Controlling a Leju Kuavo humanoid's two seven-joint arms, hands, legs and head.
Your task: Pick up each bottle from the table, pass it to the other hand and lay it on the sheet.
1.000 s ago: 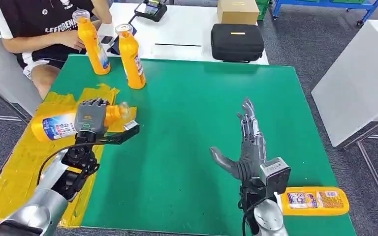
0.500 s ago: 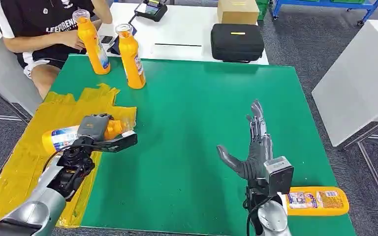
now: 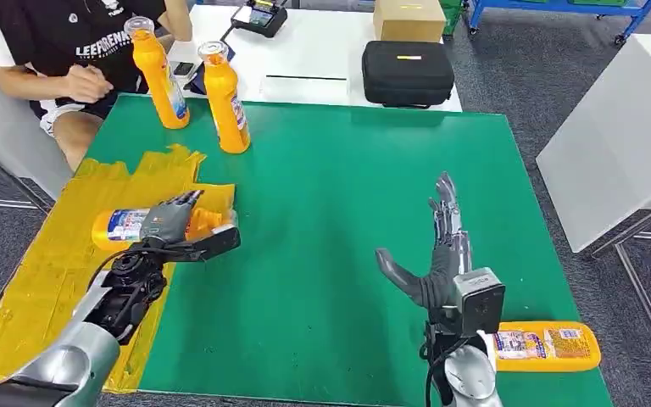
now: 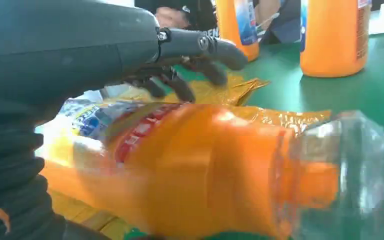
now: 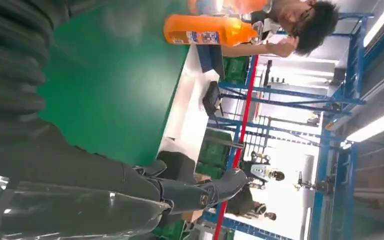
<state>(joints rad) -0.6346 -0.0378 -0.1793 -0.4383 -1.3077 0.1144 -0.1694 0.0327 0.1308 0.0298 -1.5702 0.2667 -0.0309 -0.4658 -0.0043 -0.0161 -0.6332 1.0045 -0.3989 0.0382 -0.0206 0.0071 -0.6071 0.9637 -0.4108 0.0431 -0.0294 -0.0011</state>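
An orange bottle (image 3: 124, 226) with a clear cap lies on its side on the yellow sheet (image 3: 34, 280) at the table's left. My left hand (image 3: 172, 223) hovers over its neck end. In the left wrist view the fingers (image 4: 200, 45) spread above the bottle (image 4: 195, 170), with sheet showing between them. My right hand (image 3: 437, 254) is open above the green table (image 3: 331, 170), fingers straight and pointing away from me. Another bottle (image 3: 542, 346) lies at the front right edge behind that wrist. Two bottles (image 3: 159, 76) (image 3: 225, 100) stand upright at the back left.
A person (image 3: 68, 51) sits at the back left corner, a hand near the upright bottles. A black case (image 3: 408, 73), a cardboard box (image 3: 409, 19) and a small device (image 3: 259, 15) lie on the white table behind. A white table (image 3: 619, 136) stands to the right.
My left hand lowered the bottle onto the sheet and its fingers loosened over it. My right hand moved slightly to the right. The person's hand left the far upright bottle.
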